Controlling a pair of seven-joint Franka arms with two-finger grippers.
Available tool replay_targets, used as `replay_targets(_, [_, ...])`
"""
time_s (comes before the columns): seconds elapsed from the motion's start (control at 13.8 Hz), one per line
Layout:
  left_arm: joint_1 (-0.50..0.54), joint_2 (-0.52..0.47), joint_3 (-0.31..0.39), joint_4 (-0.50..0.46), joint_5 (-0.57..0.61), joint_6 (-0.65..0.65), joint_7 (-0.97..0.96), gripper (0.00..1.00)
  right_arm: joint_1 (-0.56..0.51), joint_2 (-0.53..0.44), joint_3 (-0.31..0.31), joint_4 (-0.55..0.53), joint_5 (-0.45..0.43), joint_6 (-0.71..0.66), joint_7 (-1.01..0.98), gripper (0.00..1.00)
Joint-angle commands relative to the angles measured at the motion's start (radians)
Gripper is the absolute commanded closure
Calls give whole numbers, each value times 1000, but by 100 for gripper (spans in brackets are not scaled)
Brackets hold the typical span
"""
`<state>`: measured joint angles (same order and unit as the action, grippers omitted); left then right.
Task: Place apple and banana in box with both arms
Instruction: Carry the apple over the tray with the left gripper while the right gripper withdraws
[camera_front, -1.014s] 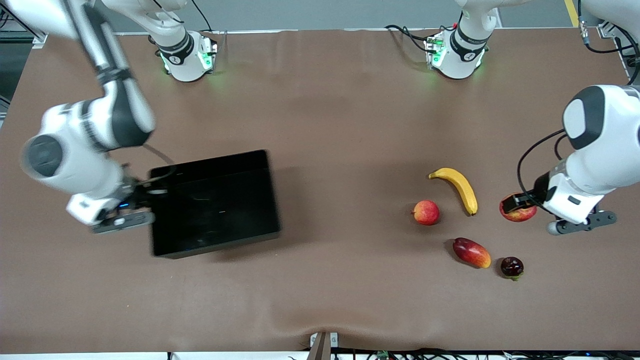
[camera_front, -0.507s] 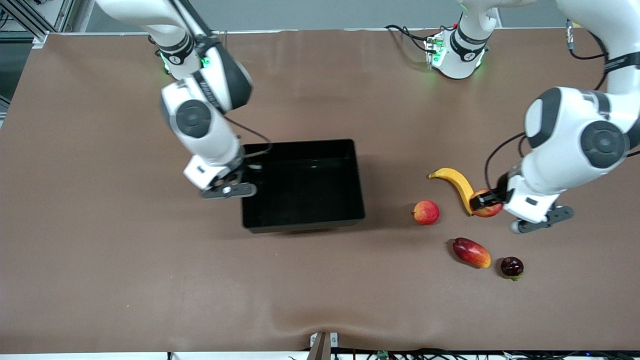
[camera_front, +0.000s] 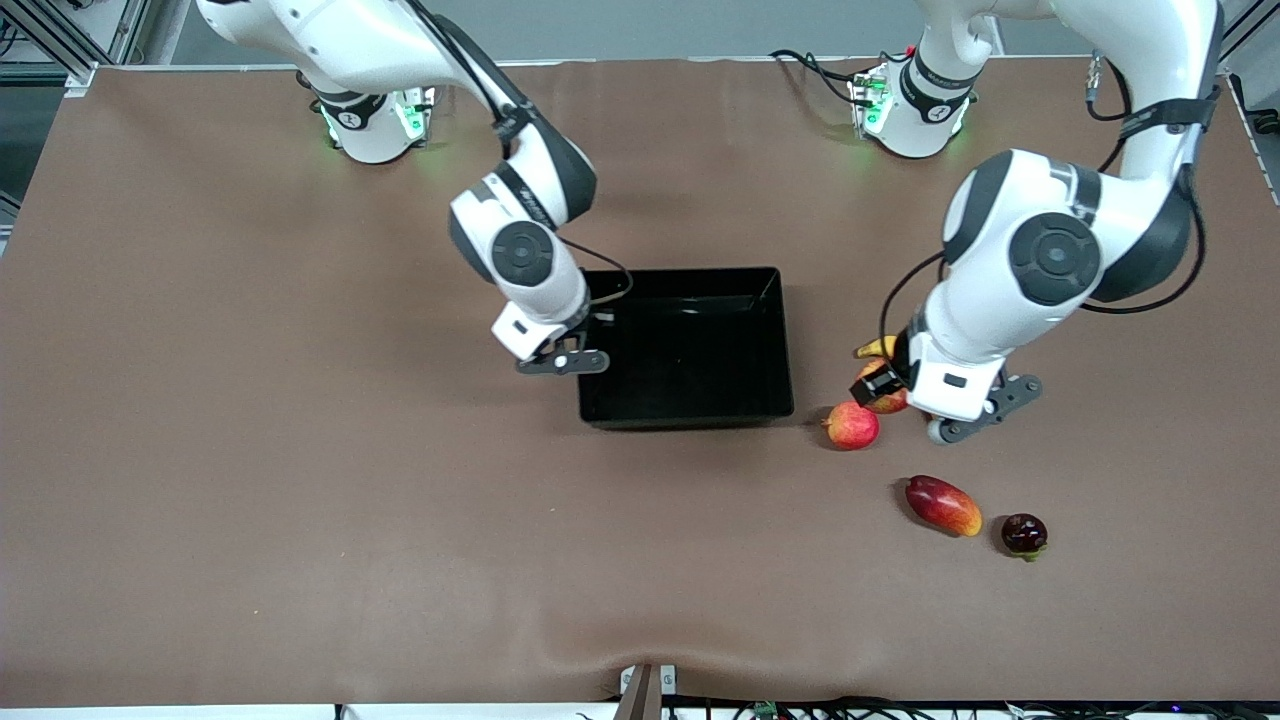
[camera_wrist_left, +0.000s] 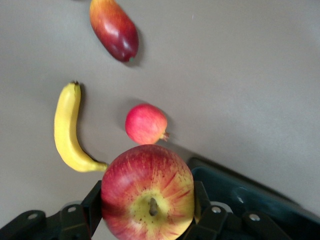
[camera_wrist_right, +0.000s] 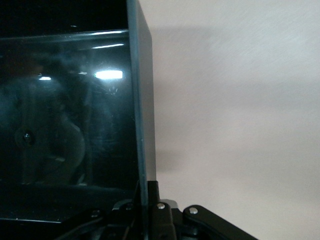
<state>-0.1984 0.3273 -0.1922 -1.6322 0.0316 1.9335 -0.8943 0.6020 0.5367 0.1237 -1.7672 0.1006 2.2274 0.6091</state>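
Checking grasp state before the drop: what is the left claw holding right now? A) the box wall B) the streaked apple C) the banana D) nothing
B: the left wrist view shows the left claw shut on the apple, while the banana lies on the table.

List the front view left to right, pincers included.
Right pincer shut on the box wall → box → pinkish apple → mango-like fruit → dark round fruit. Left pincer, held apple and banana overlap, so left out.
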Motion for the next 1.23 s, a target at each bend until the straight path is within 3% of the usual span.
replay_targets(0.0, [-51,27,0,5,14,-1,-115,100,38,-3,-10,14,57,49,40,100])
replay_targets(0.14, [-93,56,0,0,16,28,-205,100,68,2,-12,15,79,70,89,100])
replay_targets(0.22, [-120,59,0,-18,16,38,-242,100,71,5,-12,14,79,75,118,86])
replay_targets(0.29, [-137,53,0,-55,16,57,-270,100,74,5,-12,15,77,75,136,13])
replay_targets(0.36, [-156,38,-1,-105,14,88,-293,100,73,2,-13,18,77,74,143,0])
replay_targets(0.8, [-276,-89,-3,-432,14,303,-449,100,-7,-96,-19,17,63,25,97,0])
replay_targets(1.01, [-308,-117,-3,-598,16,462,-457,100,-97,-168,-19,12,63,-79,-67,0])
replay_targets(1.16, [-305,-99,-3,-644,39,544,-457,100,-163,-216,-19,11,63,-159,-174,0])
